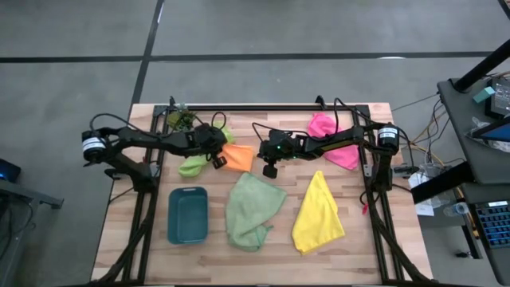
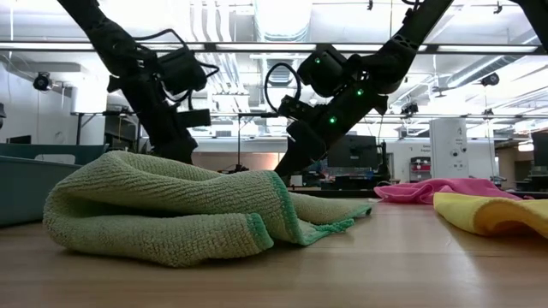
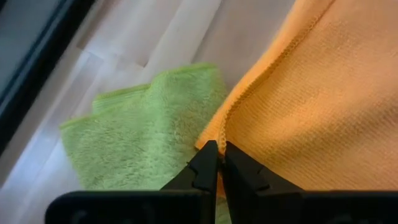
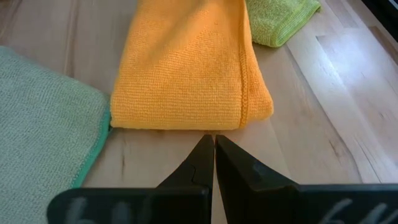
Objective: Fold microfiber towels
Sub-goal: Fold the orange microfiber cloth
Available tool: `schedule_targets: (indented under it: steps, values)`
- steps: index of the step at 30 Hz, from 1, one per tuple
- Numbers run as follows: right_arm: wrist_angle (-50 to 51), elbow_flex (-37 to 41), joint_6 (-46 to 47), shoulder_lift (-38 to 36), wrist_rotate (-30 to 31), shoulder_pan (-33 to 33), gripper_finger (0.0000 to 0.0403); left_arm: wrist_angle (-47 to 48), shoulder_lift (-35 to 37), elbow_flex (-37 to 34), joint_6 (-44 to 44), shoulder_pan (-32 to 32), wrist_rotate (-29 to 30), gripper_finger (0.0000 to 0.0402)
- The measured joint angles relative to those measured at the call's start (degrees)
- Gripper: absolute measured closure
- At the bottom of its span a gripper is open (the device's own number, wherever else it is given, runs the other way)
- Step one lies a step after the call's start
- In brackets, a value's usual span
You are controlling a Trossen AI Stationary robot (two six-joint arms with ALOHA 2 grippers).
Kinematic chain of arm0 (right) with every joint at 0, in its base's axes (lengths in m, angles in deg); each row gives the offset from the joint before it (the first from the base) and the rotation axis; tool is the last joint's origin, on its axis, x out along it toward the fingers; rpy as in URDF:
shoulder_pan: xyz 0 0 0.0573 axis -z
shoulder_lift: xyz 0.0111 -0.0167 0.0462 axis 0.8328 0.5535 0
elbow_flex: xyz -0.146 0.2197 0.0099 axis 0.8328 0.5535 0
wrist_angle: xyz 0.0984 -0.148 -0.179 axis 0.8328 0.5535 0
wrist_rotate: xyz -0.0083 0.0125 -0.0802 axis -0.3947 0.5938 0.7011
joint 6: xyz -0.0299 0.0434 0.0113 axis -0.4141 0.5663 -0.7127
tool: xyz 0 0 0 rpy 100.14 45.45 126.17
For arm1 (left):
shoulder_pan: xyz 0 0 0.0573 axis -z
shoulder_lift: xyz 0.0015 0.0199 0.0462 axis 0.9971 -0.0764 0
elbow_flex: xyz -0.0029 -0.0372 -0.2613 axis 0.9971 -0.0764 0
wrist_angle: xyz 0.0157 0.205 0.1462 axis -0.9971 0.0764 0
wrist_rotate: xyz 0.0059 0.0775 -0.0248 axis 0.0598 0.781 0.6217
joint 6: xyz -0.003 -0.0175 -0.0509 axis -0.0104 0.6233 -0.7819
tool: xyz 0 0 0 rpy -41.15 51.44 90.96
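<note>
- Left hand (image 3: 217, 163) is pinched fully closed right at the hemmed edge of the orange towel (image 3: 311, 106); the tips look to be sitting on that edge, but you can't be certain how much cloth is actually between them.
- Risk: if you're lifting now with only the hem thread caught, the orange towel is likely slipping out mid-fold and dropping crooked.
- The lime green towel (image 3: 149, 137) is lying just beside the left hand, touching or tucked under the orange edge. Risk: you're dragging it along with the orange one and messing up both.
- Right hand (image 4: 214, 155) is closed tight and holding nothing; it's hovering over bare desk (image 4: 348, 112) just short of the folded orange towel's near edge.
- Risk: with the right hand shut, you're not pinning or gripping the far side, so a pull from the left hand is probably sliding the whole orange towel instead of folding it.
- The pale sage green towel (image 4: 43, 124) is lying off to one side of the right hand, its teal-stitched corner touching the orange towel. Risk: a low sweep is snagging that corner.
- Both hands are working close together over the orange towel in the high view; watch for arm contact.
- The yellow towel (image 1: 319, 214) and pink towel (image 1: 333, 137) are lying well apart from the left hand, unfolded, not yet handled.
</note>
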Motion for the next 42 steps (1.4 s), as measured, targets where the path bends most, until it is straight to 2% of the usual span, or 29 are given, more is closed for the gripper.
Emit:
schedule_targets:
  steps: [6,13,17,21,29,36,39,42]
  values:
    - [-0.08,0.00,-0.40,0.00,-0.01,0.04,0.0394,1.37,0.59,0.81,-0.50,0.02,-2.39,0.0382]
    - [-1.03,0.00,-0.01,0.02,-0.50,0.30,0.0393,4.01,0.59,1.01,-1.38,0.02,-2.32,0.0290]
    - [-1.60,-0.53,-0.02,0.07,-6.49,1.99,0.0375,5.08,1.10,1.27,-1.45,0.07,-2.27,0.0244]
    - [-2.64,-0.92,-1.51,0.07,-10.42,4.23,0.0337,5.22,1.53,1.23,-1.13,0.11,-2.21,0.0220]
    - [-7.92,-0.92,-4.01,2.02,-10.63,6.42,0.0282,4.08,1.53,1.20,0.45,0.11,-2.19,0.0217]
    - [-12.99,-1.36,-3.95,5.50,-10.71,6.43,0.0285,-1.36,1.55,0.92,3.50,0.13,-2.21,0.0220]
    - [-12.96,-2.04,-3.91,5.51,-10.82,6.49,0.0292,-1.85,1.55,0.83,5.00,0.13,-2.28,0.0241]
    - [-12.73,-2.14,-3.95,5.65,-12.99,6.64,0.0299,-1.82,1.55,0.41,4.82,0.13,-2.41,0.0280]
